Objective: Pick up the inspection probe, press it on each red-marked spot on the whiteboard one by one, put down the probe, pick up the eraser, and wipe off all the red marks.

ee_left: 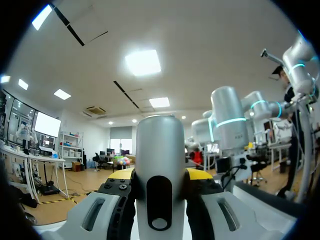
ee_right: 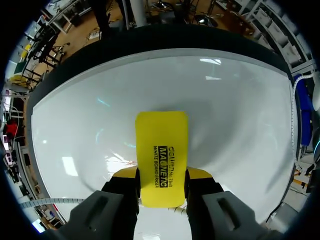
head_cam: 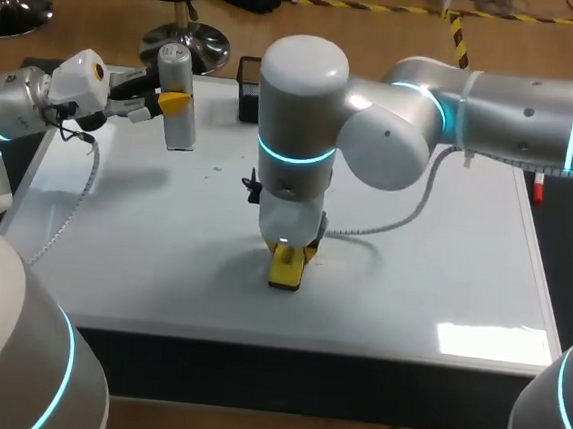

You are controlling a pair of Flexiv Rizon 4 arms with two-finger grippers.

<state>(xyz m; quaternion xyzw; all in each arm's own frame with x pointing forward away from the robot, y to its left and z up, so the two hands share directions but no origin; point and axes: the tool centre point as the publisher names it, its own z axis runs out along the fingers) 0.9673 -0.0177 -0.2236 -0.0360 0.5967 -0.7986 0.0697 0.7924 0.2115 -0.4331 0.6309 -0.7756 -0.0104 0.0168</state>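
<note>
The right fingers are clamped from two sides on the yellow eraser, which runs out ahead of them. Its felt face sits flat on the whiteboard, near the middle of the surface. No red marks are plainly visible. A faint reddish trace may lie just beside the eraser, close to one finger, but it is too small to be sure of.

The left fingers grasp the inspection probe upright between them. It is held clear above the far left corner of the whiteboard and has not been set down.

The main risks, as I judge them:
- The eraser is gripped only at its rear end, so a hard press or a sideways stroke could twist it between the fingers. One edge would then lift, and marks would smear or be missed.
- The marks are hard to see, so a stroke could pass beside them.
- A wide sweep leftward would bring the right arm near the raised probe.
- The cable trailing on the board behind the right arm could drag.
</note>
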